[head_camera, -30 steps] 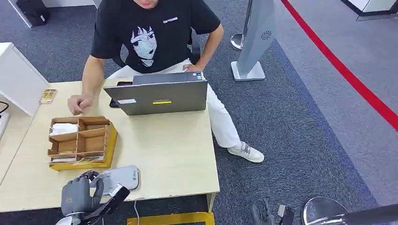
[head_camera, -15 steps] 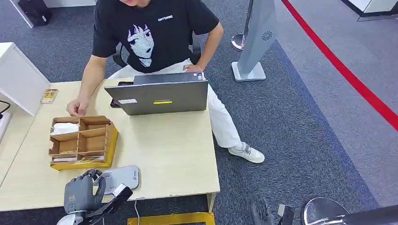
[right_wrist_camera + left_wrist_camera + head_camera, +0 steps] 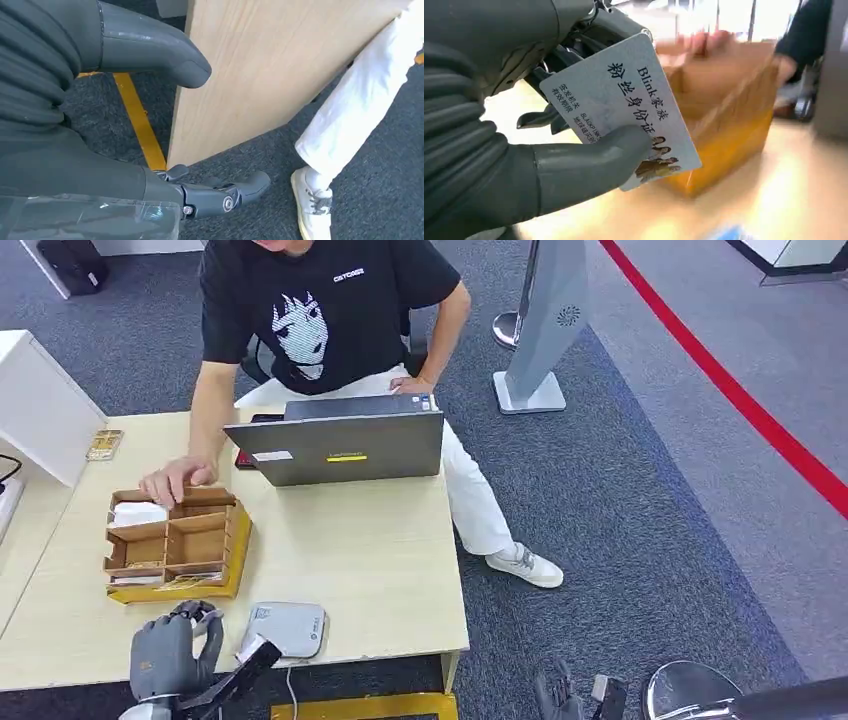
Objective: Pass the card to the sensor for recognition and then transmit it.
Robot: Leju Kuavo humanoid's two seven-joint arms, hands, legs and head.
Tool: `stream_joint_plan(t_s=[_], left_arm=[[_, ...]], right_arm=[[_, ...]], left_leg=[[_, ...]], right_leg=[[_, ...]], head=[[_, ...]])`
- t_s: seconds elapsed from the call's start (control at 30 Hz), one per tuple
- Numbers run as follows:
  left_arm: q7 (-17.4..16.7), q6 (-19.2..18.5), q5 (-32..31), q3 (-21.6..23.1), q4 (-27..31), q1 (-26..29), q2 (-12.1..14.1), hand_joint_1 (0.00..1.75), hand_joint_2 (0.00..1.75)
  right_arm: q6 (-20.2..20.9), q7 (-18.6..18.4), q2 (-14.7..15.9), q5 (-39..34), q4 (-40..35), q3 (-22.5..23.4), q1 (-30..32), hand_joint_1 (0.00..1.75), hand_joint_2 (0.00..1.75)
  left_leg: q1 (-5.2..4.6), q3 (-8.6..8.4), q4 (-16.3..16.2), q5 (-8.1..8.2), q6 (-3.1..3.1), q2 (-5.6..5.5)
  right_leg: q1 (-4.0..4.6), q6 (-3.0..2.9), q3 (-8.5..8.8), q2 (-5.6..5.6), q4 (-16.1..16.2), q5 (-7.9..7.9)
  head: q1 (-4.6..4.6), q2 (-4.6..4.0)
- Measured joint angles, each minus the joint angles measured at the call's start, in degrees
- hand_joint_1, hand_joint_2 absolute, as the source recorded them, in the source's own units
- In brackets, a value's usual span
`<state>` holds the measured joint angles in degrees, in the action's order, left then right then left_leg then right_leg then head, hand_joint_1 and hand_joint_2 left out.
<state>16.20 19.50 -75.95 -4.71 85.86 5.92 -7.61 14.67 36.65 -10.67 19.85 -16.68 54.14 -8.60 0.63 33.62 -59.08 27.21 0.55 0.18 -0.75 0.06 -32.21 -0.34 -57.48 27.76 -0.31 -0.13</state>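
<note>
While the left hand (image 3: 170, 655) is raised at the near edge of the table (image 3: 370, 560), a white card (image 3: 624, 107) is pinched in it, pressed between the thick grey thumb and the darker fingers (image 3: 541, 119) behind. In the left wrist view, the card is seen tilted, with black printed characters across its face and a small coloured picture near one corner, partly covered by the thumb. From the head view, a grey flat sensor pad (image 3: 287, 628) is seen lying on the table near its front edge, just beside the left hand and apart from it; whether the card is over the pad cannot be told. Beyond the hand, a brown cardboard organiser (image 3: 172, 543) with several compartments is set on a yellow base, and a white stack is held in its far left compartment. A person's hand (image 3: 176, 480) is rested on the far rim of the organiser. An open grey laptop (image 3: 340, 445) is stood farther back on the table, its lid turned toward the camera. The right hand (image 3: 150, 130) is hung low beside the table's side panel, above the grey carpet; nothing is held in it, and its thumb and fingers are kept apart.
</note>
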Motion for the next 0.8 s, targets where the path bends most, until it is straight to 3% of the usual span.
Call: stream_joint_plan(t_s=[0.1,0.27,0.67,0.8], left_arm=[[-3.01,-0.78,-2.23,3.87,9.34,-0.26,1.02,1.75,1.75],[-4.57,-2.1,-1.82,6.58,17.13,-1.74,2.99,1.75,1.75],[-4.2,-0.46,-1.62,8.33,19.49,-2.75,4.92,1.75,1.75],[-7.19,-3.58,-2.28,7.62,18.56,-6.6,6.49,1.75,1.75]], right_arm=[[0.15,0.0,0.0,0.72,0.02,-0.02,-0.03,0.0,1.75],[0.17,-0.02,-0.04,1.07,0.02,-0.04,-0.04,0.0,1.75],[0.52,-0.2,-0.13,1.66,0.02,-0.26,-0.23,0.0,1.75],[0.52,-1.11,-0.17,2.66,0.09,-1.0,-0.47,0.0,1.75]], left_leg=[[0.0,0.08,-0.01,0.0,0.0,-0.03],[0.03,0.04,0.0,0.0,0.0,0.02],[0.01,0.05,0.01,0.0,0.01,0.01],[0.02,0.06,0.01,-0.04,0.0,-0.01]], right_leg=[[0.0,0.0,-0.04,-0.03,0.0,0.0],[0.0,-0.01,-0.05,0.02,0.0,0.0],[0.01,-0.01,-0.05,0.02,-0.01,0.0],[0.02,-0.01,-0.04,-0.02,-0.01,-0.01]], head=[[0.02,0.0],[-0.04,0.0],[-0.02,0.0],[-0.02,0.0]])
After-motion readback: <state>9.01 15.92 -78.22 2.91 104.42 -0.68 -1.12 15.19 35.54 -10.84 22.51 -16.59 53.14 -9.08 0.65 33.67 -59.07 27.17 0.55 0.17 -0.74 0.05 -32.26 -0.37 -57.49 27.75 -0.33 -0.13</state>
